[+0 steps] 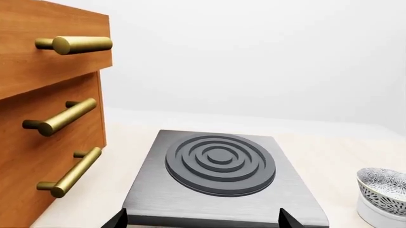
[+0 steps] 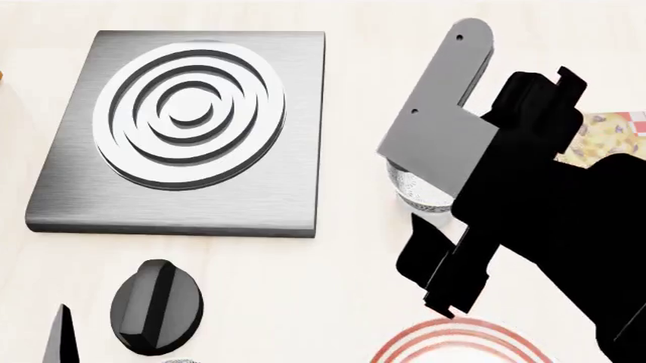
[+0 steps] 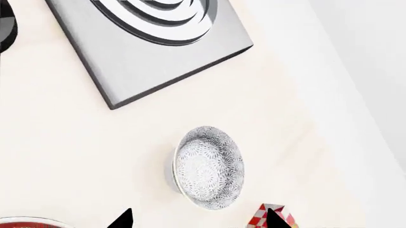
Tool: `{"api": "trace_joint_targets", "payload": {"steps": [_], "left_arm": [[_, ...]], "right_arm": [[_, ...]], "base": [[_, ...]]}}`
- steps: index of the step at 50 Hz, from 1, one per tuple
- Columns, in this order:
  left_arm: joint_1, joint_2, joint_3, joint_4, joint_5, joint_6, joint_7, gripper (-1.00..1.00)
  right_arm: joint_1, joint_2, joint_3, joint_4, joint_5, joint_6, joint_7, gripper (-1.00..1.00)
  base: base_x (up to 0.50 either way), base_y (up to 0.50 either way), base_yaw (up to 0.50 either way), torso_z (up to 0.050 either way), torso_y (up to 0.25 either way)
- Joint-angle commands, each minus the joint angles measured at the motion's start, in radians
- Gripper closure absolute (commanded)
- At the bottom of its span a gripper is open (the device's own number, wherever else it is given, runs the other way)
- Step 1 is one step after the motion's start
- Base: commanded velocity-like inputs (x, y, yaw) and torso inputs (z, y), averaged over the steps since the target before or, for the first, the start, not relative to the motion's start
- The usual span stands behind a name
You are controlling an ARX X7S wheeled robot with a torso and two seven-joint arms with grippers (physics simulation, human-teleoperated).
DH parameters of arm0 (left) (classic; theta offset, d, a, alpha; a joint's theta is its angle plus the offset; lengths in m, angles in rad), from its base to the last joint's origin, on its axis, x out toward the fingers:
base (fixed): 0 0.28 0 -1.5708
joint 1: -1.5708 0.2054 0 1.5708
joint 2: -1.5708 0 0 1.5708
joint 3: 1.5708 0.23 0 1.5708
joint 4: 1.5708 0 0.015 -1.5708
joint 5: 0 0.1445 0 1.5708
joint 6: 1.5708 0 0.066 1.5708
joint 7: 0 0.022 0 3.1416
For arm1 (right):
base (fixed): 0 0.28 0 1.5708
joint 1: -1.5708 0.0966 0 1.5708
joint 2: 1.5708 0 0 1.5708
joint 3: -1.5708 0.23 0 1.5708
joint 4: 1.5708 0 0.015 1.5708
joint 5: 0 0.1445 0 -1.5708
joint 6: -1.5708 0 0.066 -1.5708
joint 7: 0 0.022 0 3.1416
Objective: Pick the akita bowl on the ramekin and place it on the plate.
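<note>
The akita bowl (image 3: 208, 167) is a small, deep round bowl with a fine grey-black speckled pattern, and it sits on top of the plain white ramekin (image 1: 379, 214), whose glossy wall shows under the bowl's rim in the left wrist view. In the head view the pair stands on the pale worktop (image 2: 353, 265) just right of the stove plate (image 2: 187, 132), and most of the bowl is hidden behind the right arm.

The right hand (image 3: 198, 219) hangs over the worktop on the right side of the bowl, apart from it; its 2 dark fingertips (image 3: 121, 219) stand wide and hold nothing, with the bowl lying between their lines and farther on. The plate (image 2: 459, 344), white with red rings, lies near the bottom of the head view, nearer than the bowl. The left hand (image 1: 203, 221) is also spread and empty, at the near edge of the stove plate, facing the plate of the stove, with a wooden drawer cabinet (image 1: 44, 118) with brass handles off to its left.
</note>
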Motion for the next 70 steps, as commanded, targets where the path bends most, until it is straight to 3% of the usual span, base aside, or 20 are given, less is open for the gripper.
{"api": "trace_joint_targets", "payload": {"steps": [1,31,70], "left_arm": [[-0.002,-0.005,-0.001,-0.006,-0.012,0.006,-0.004,-1.00],[-0.002,-0.020,0.002,-0.004,-0.029,0.011,-0.019,-1.00],[-0.012,-0.034,0.014,-0.014,-0.039,0.010,-0.037,-1.00]], "right_arm": [[0.028,-0.068,-0.097,0.118,-0.093,-0.024,-0.076,-1.00],[0.014,-0.208,-0.158,0.356,-0.093,-0.008,-0.178,-1.00],[-0.091,-0.321,-0.160,0.581,-0.201,-0.259,-0.143,-1.00]], "base": [[0.00,0.00,0.00,0.000,0.000],[0.00,0.00,0.00,0.000,0.000],[0.00,0.00,0.00,0.000,0.000]]}}
